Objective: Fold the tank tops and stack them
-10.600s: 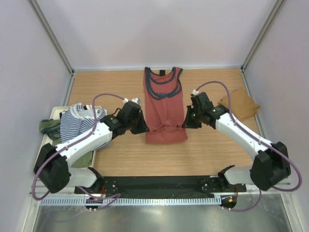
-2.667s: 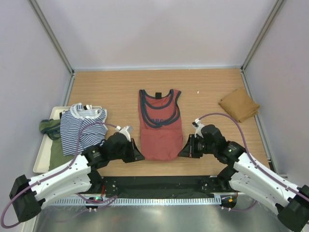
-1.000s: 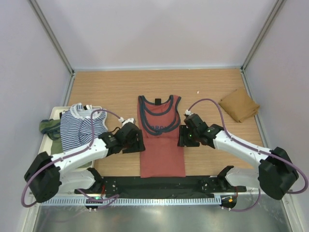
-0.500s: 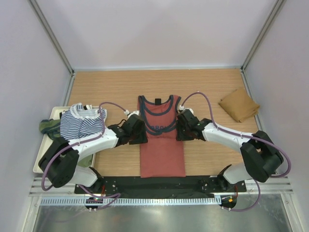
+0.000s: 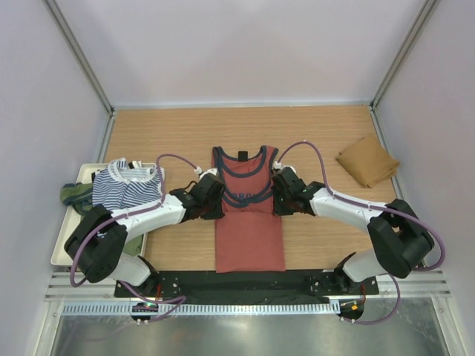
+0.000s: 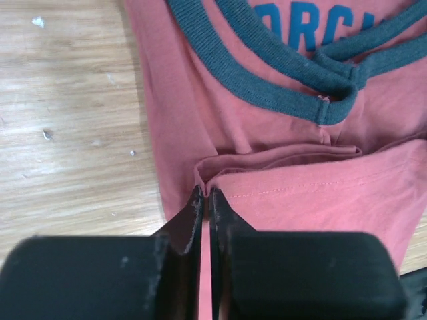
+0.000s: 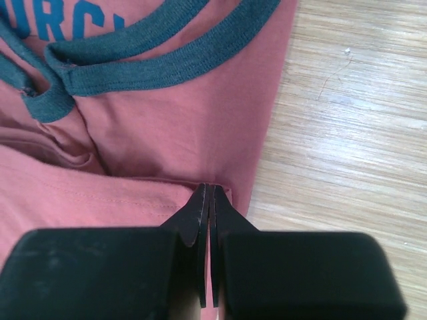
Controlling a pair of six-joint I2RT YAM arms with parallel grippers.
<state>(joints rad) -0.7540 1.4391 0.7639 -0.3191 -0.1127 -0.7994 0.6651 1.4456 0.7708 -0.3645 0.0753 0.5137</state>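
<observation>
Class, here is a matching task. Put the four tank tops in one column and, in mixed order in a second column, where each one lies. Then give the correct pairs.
Tops:
1. rust-red tank top
2. striped tank top
3. tan tank top
4. olive tank top

Places:
A. folded, near the right edge of the table
B. uppermost of the pile on the tray
C. laid out in the middle of the table
D. peeking out at the tray's left side, partly under another top

Pairs: 1-C, 2-B, 3-A, 4-D
</observation>
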